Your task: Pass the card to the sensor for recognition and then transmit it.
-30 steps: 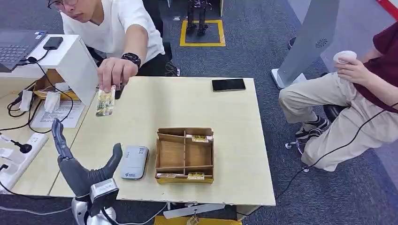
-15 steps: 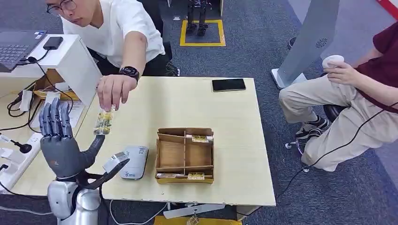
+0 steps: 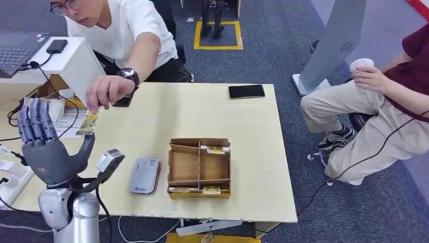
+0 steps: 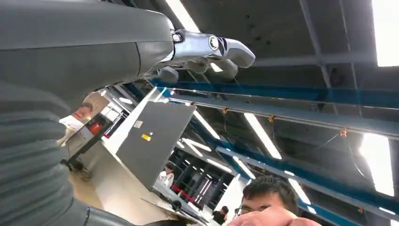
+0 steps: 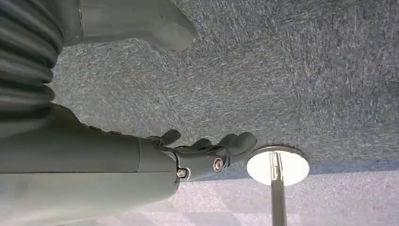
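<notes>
A person in a white shirt leans over the table's far left and pinches a yellow patterned card point(image 3: 90, 123). My left hand point(image 3: 48, 152) is raised off the table's left edge with its palm facing away and fingers spread, holding nothing. The card hangs just above my thumb, a small gap apart. In the left wrist view the left hand point(image 4: 99, 52) points up at the ceiling. The grey sensor point(image 3: 144, 175) lies flat on the table near the front. My right hand point(image 5: 207, 153) hangs over the carpet, fingers loosely bent and holding nothing.
A wooden divided box point(image 3: 199, 167) stands right of the sensor. A black phone point(image 3: 246, 91) lies at the table's far edge. Cables and a power strip point(image 3: 17, 169) cover the left desk. A second person point(image 3: 384, 101) sits on the right holding a cup.
My left hand has turned its palm away, shifting left. The person's hand has carried the card left and down toward my hand.
</notes>
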Robot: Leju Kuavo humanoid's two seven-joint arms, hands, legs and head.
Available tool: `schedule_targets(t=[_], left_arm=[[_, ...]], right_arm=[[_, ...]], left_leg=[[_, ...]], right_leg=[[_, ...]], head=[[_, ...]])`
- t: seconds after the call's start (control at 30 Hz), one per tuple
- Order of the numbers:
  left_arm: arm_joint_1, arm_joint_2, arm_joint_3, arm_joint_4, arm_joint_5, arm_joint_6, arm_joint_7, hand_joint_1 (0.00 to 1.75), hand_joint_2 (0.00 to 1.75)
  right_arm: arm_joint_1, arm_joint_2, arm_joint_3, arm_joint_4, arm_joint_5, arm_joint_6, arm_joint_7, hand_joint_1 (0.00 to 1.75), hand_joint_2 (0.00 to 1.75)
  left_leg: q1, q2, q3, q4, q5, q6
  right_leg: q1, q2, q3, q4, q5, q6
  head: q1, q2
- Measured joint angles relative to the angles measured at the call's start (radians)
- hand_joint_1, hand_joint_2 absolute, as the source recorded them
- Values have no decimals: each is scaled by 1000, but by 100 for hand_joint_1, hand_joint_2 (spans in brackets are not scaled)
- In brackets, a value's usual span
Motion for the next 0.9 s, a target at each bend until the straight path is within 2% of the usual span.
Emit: schedule_targets(t=[0.47,0.9], left_arm=[[0,-1,0,-2,-3,0,-33,175,175],[0,-1,0,-2,-18,0,-28,175,175]], right_arm=[[0,0,0,0,-18,0,-4,0,175],[1,0,0,0,-27,0,-10,0,175]], left_leg=[[0,0,0,0,0,0],[0,0,0,0,0,0]], right_leg=[[0,0,0,0,0,0],[0,0,0,0,0,0]], head=[[0,0],[0,0]])
